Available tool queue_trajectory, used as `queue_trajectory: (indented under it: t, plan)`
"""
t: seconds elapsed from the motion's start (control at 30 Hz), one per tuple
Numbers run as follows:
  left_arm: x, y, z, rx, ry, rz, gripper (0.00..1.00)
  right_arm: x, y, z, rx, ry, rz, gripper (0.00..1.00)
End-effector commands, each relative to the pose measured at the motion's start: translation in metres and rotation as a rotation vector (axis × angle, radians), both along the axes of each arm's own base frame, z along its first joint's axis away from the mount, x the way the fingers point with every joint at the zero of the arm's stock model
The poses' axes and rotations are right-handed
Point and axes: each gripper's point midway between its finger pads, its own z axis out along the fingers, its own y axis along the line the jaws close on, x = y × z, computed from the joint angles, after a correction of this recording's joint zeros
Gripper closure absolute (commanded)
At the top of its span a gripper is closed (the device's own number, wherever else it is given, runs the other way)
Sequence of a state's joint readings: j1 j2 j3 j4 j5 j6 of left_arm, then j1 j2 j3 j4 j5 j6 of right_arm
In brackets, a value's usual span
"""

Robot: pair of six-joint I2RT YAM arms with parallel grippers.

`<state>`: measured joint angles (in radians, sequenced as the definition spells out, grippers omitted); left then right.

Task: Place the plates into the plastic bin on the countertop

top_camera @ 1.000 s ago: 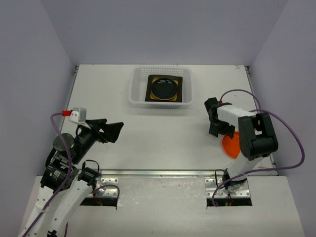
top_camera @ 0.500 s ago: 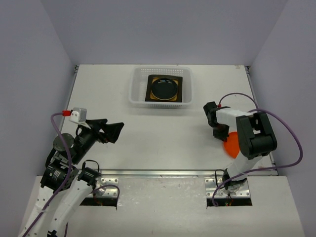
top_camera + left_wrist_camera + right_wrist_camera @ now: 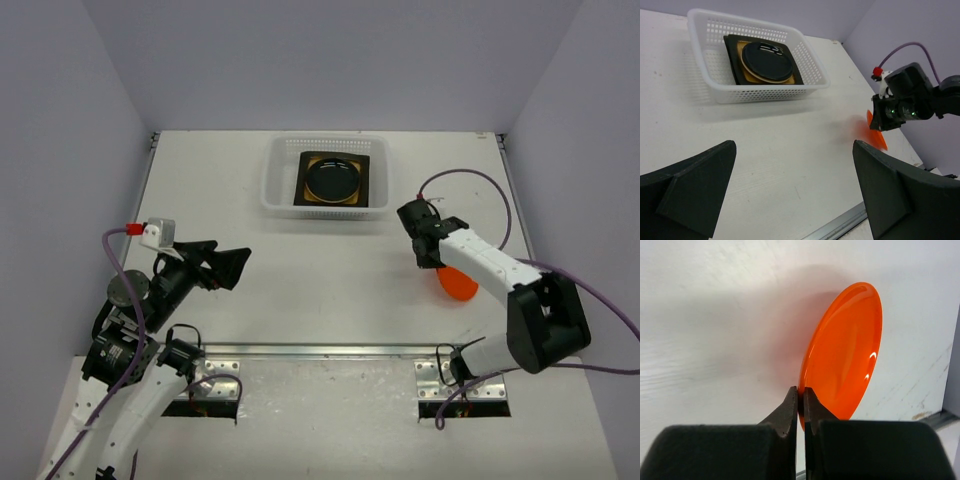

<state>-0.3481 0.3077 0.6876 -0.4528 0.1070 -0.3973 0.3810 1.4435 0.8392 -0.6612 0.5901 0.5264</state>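
Now the right tool (image 3: 801, 391) pinches the rim of the round orange plate (image 3: 845, 350); it should carry it steadily over the translucent white perforated plastic bin (image 3: 272, 192).

Pinching an orange plate (image 3: 845, 350) by its rim
Seen from behind the right gripper (image 3: 801, 391): dark fingertips pressed together on the near edge of the glossy round plate, tilted up on edge over the white countertop (image 3: 715, 315), reddish tint on the surface just left of it
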Motion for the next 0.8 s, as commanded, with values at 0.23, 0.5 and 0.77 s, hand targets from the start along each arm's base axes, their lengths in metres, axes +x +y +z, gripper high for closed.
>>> queue_trajectory:
  t: [0.23, 0.5, 0.77]
  plan:
    - [0.003, -0.002, 0.007, -0.004, -0.031, -0.009, 0.00, 0.097, 0.101, 0.129, 0.093, -0.286, 0.525, 1.00]
    - [0.002, 0.000, 0.009, -0.011, -0.036, 0.008, 0.00, 0.175, 0.207, 0.134, -0.076, -0.265, 0.963, 1.00]
    - [0.005, 0.004, 0.007, -0.007, -0.025, 0.031, 0.00, 0.228, 0.271, 0.123, -0.151, -0.246, 1.102, 1.00]
